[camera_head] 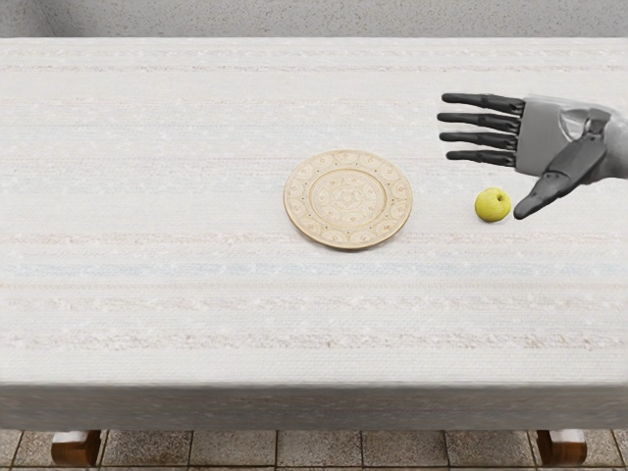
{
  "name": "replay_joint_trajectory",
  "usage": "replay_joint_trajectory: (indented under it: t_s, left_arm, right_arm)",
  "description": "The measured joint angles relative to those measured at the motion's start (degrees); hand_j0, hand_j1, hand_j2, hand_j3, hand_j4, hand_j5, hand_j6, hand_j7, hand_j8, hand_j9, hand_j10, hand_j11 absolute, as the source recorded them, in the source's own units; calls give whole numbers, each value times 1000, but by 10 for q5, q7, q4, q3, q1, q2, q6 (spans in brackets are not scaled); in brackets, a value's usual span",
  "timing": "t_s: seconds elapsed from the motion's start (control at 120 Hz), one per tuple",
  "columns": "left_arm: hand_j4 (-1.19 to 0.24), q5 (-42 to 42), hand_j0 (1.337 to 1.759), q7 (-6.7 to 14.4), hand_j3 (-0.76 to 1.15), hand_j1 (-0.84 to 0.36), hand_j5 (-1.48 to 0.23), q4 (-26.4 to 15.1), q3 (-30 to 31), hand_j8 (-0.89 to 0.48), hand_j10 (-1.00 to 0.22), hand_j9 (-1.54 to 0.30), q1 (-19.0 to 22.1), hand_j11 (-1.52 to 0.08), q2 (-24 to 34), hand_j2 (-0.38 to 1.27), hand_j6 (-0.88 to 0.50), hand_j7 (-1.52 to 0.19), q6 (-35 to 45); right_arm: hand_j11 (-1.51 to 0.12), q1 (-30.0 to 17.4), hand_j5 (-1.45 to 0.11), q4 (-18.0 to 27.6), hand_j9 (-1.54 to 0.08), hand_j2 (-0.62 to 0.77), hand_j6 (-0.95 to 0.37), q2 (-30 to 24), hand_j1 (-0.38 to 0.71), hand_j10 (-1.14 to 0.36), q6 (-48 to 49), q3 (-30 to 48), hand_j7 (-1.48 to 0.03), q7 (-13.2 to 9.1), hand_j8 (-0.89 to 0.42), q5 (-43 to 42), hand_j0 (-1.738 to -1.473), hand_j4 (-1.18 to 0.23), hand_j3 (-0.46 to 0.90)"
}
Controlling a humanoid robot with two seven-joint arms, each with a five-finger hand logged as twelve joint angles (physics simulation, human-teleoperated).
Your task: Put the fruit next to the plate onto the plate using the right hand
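Long table (147,147), covered with a pale, faintly striped cloth; tiled floor and two dark wooden feet are seen under its front edge. A round tan plate (347,198) with relief ornament is set near the middle. A small yellow-green fruit (493,205) is found on the cloth right of the plate, apart from its rim. The right hand (535,139) is held further right of the plate, fingers (481,120) spread straight, thumb lowered just beside the fruit; contact cannot be told.

Bare table (196,314) separates the fruit (493,204) from the plate (348,198), nothing blocking between them.
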Motion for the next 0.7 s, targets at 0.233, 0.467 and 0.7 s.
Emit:
replay_joint_trajectory:
  t_s: [0.233, 0.467, 0.7]
  left_arm:
    - [-243, 0, 1658, 0, 0, 58, -316, 0, 0, -243, -243, -316, 0, -316, 0, 49, -243, -316, 0]
    - [-243, 0, 1658, 0, 0, 58, -316, 0, 0, -243, -243, -316, 0, -316, 0, 49, -243, -316, 0]
    - [-243, 0, 1658, 0, 0, 58, -316, 0, 0, -243, -243, -316, 0, -316, 0, 49, -243, -316, 0]
  right_arm:
    - [-49, -2, -49, -14, -49, -6, -35, -3, -304, -37, 0, 8, -50, 1, -36, -36, -1658, -36, 0]
    - [-50, 5, -50, 20, -50, -6, -38, -6, -305, -38, -64, 32, -50, 4, -38, -234, -1658, -38, 0]
    - [-50, 8, -51, 56, -51, -6, -42, 20, -305, -41, -277, -11, -50, -33, -42, -377, -1658, -41, 0]
